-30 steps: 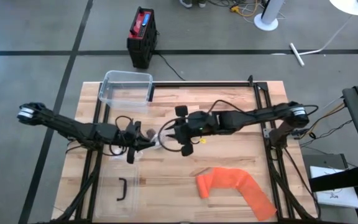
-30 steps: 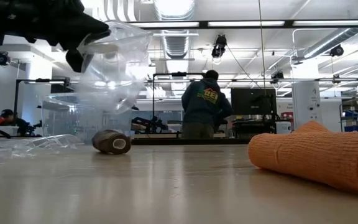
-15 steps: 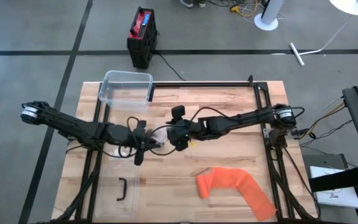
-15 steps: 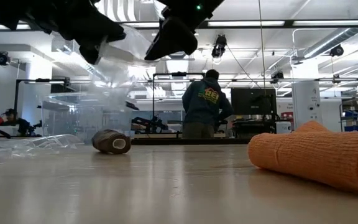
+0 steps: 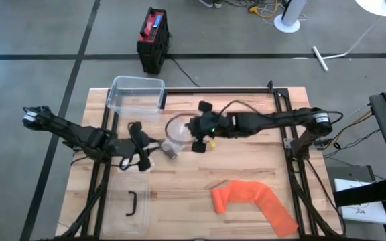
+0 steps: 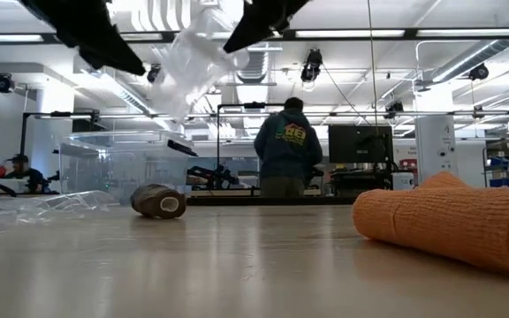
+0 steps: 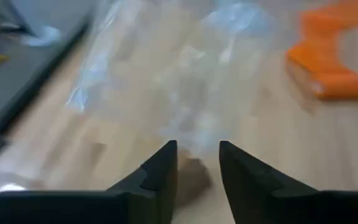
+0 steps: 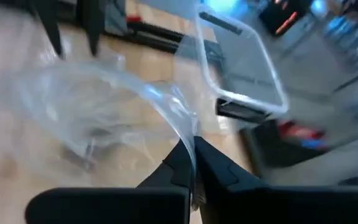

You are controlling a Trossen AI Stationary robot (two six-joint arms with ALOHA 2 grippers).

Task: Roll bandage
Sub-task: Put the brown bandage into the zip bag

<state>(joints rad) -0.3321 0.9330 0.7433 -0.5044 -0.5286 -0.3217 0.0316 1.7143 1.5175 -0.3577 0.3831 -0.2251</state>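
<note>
Wooden planks make up the bench [image 5: 246, 114], which stands on a grey floor. Nearest the front, toward the right, lies an orange bandage [image 5: 253, 203], loose and partly unrolled. It looks soft, light and floppy, so it will bend and slide if pushed; I think the best place to take hold is at one free end, so it can be wound up tight. To the front left lies a clear lid [image 5: 131, 203] with a black handle. In the middle, a small brown bandage roll [image 6: 159, 201] sits on the wood, just below a clear plastic bag [image 5: 173, 133] held up in the air. The bag is thin, crinkly and slippery. The right claw [image 8: 192, 163] is pinched shut on the edge of the bag. The left claw [image 7: 196, 163] hangs near the bag with its fingers a little apart, and I see nothing held between them. Farther back on the left stands a clear plastic box [image 5: 137, 94]. Past the bench, a black and red case [image 5: 153, 40] sits on the floor, and a person [image 6: 287, 148] stands far off in the bright room, back turned.
</note>
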